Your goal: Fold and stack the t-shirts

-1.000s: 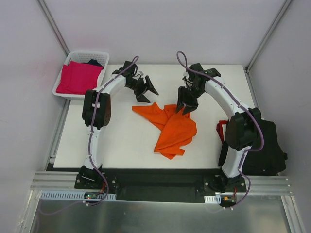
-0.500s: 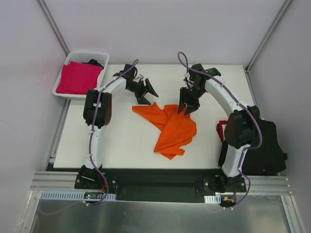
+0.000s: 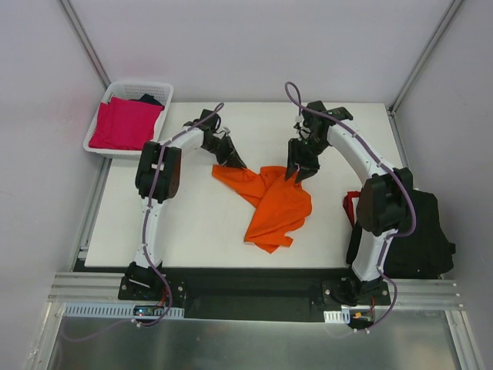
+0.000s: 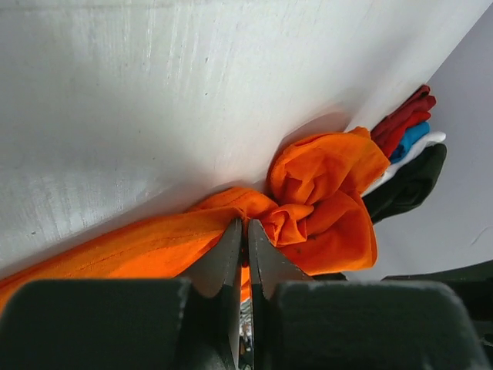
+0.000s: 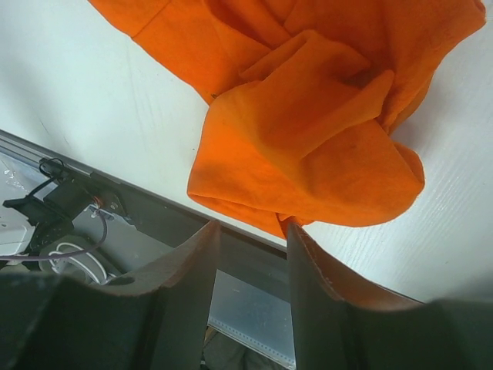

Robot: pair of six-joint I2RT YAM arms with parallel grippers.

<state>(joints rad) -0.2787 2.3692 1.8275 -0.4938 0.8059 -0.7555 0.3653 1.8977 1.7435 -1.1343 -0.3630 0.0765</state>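
A crumpled bright orange t-shirt (image 3: 271, 202) lies in the middle of the white table (image 3: 185, 223). My left gripper (image 3: 232, 159) is down at the shirt's far-left corner and shut on a fold of the orange cloth (image 4: 185, 239); in the left wrist view its jaws (image 4: 246, 225) meet with cloth pinched between them. Over the shirt's far-right edge, my right gripper (image 3: 296, 173) stands open. Its gap (image 5: 253, 226) is empty, and one fingertip (image 5: 295, 227) is at the hem of the orange cloth (image 5: 308, 139). A magenta t-shirt (image 3: 123, 123) lies folded in the basket. Black, red, blue and white t-shirts are heaped off the table's right edge.
The white lattice basket (image 3: 139, 83) sits at the back left, off the table's corner, with a dark cloth (image 3: 151, 99) behind the magenta shirt. Grey walls close in on three sides. A metal rail (image 3: 254, 289) runs along the near edge by the arm bases.
My left gripper dropped from open above the table onto the shirt's far-left corner and shut on it. The right gripper stayed open and shifted only slightly.
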